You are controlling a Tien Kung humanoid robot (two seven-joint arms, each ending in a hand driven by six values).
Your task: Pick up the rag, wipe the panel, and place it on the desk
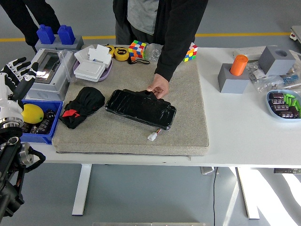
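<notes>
A: Where's the left hand (16, 70)?

B: At the far left edge, raised over the grey box (49, 73) and blue bin (51, 125), fingers spread and holding nothing. It is well apart from the rag (84, 106). The right hand isn't in view.

A: And the person?

B: One hand (159, 86) rests on the far edge of the panel (141, 108), probably steadying it on the mat (188, 117) so it won't slide when wiped.

A: Where's the rag?

B: Bunched in a black heap with a bit of red showing at its near left, lying on the mat just left of the panel, about touching its left end. That fits a rag waiting to be picked up, or one put back down after wiping.

A: The panel itself?

B: Long, glossy black, lying flat and skewed, with a small white plug (153, 136) trailing off its near edge.
</notes>
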